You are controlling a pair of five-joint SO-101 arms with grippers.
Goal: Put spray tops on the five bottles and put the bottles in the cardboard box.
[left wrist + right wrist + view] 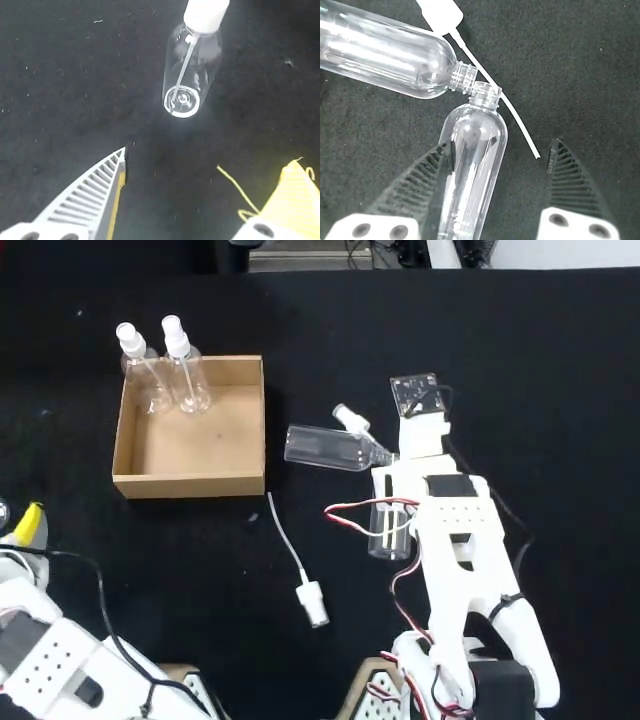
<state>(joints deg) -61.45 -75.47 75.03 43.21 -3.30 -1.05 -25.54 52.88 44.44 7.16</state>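
Observation:
My right gripper (500, 150) is open low over the table. A capless clear bottle (470, 165) lies between its fingers, close against one of them. The neck of that bottle (390, 535) touches the neck of a second capless bottle (385, 55) (325, 448) lying crosswise. A spray top (440, 12) (350, 418) with its tube lies just beyond them. My left gripper (200, 175) is open above the black table, short of a capped bottle (190, 65) standing there. Two capped bottles (165, 365) stand at the back of the cardboard box (190, 485).
A loose spray top (312, 600) with a long tube lies on the black table in front of the box. The right arm (450, 540) stretches over the bottle it straddles. The left arm's yellow fingertip (30, 523) shows at the left edge.

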